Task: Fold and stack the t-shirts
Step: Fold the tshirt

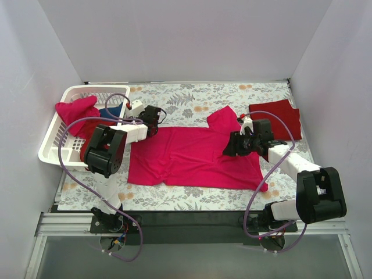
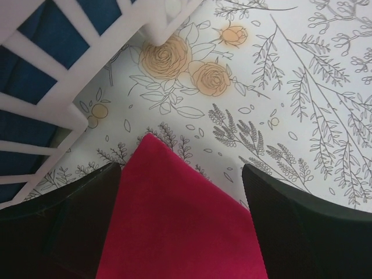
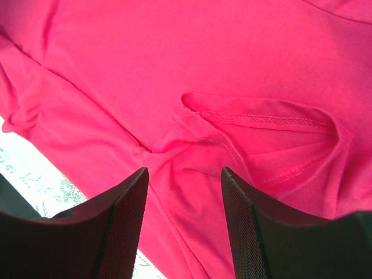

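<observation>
On the table (image 1: 192,99), my left hand (image 2: 180,171), spread, straddles a corner of the pink shirt (image 1: 192,157); my right hand (image 3: 183,174), spread, hangs over its collar (image 3: 261,116).

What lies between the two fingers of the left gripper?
A pointed corner of the bright pink-red t-shirt lies there, flat on the floral table cover. The left wrist view shows this.

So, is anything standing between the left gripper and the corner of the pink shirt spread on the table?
Nothing visible does. The left gripper is open, and the corner of the pink shirt lies between its jaws, flat on the table. The white basket stands off to one side, apart from that corner.
</observation>
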{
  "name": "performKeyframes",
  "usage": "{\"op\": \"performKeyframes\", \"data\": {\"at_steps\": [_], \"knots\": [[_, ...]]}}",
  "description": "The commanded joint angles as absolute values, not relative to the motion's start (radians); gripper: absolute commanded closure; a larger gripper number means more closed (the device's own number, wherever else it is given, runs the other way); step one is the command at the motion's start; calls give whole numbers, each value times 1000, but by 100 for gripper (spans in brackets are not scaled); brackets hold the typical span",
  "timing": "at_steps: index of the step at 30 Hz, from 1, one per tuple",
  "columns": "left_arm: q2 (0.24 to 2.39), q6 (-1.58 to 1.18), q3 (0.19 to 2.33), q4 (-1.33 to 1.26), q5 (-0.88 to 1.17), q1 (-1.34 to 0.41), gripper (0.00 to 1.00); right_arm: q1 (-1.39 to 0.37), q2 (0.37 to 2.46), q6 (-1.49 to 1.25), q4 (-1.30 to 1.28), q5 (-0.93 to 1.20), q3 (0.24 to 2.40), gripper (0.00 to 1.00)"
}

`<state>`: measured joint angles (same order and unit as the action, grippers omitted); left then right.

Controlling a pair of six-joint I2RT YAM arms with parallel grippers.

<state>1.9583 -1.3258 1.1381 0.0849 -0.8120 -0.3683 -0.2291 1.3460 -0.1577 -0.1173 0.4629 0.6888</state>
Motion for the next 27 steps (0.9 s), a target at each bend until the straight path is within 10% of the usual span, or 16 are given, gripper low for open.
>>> {"op": "performKeyframes", "data": {"at_steps": [1, 27], "knots": [[1944, -1377, 1140, 143, -844, -359, 23, -245, 1333, -152, -75, 503, 675, 52], [1933, -1407, 1143, 176, -776, -296, 62, -282, 1305, -137, -75, 448, 655, 51]]}}
